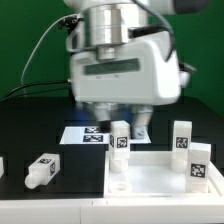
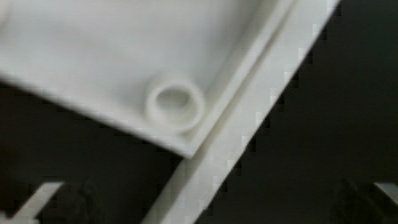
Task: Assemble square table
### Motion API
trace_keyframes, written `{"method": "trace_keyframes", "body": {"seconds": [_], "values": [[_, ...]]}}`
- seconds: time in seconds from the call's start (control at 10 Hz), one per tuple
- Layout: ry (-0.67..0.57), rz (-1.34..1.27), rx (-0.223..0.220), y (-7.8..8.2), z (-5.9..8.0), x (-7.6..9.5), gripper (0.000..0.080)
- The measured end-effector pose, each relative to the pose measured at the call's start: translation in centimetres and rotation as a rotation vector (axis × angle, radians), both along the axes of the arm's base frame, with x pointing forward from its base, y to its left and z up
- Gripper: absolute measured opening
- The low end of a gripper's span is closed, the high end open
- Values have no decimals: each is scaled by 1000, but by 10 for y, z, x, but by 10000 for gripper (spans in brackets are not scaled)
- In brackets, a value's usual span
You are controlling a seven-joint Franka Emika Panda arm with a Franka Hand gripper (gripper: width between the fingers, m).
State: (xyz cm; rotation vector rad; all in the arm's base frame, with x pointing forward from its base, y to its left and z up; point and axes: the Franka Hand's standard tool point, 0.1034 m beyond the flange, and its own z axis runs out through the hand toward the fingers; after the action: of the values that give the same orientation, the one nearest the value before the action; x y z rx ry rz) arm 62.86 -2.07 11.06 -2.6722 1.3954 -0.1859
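Note:
The square table's white slab [image 1: 160, 185] lies at the exterior view's lower right with its raised rim up. In the wrist view its corner hole [image 2: 173, 100] shows, blurred, and a separate white rail runs between my jaws. My gripper [image 1: 122, 124] hangs open just above the slab's far left corner, holding nothing. A tagged white leg [image 1: 120, 138] stands upright at that corner, close by the fingers. Two more legs [image 1: 182, 138] [image 1: 201, 165] stand at the slab's right side. Another leg [image 1: 41, 171] lies on the black table to the left. In the wrist view the gripper [image 2: 210, 205] shows only dim fingertips.
The marker board [image 1: 82, 133] lies flat behind the slab, under the gripper. A small white piece [image 1: 2, 165] shows at the exterior view's left edge. Black cables hang behind the arm, in front of a green backdrop.

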Motion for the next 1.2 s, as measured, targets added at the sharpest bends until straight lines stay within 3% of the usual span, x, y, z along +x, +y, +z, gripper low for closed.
{"method": "trace_keyframes", "body": {"seconds": [0.2,0.5,0.6,0.7,0.8,0.9,1.0,1.2], "values": [[-4,47,-6,-3,5,11,649],[-13,251,-46,-7,3,9,649],[-1,335,-60,-20,-5,4,649],[40,361,-48,-41,-17,-6,649],[99,347,-6,-57,-25,-18,649],[140,331,27,-65,-29,-23,649],[149,326,25,-65,-36,-29,649],[147,325,25,-65,-35,-28,649]]}}
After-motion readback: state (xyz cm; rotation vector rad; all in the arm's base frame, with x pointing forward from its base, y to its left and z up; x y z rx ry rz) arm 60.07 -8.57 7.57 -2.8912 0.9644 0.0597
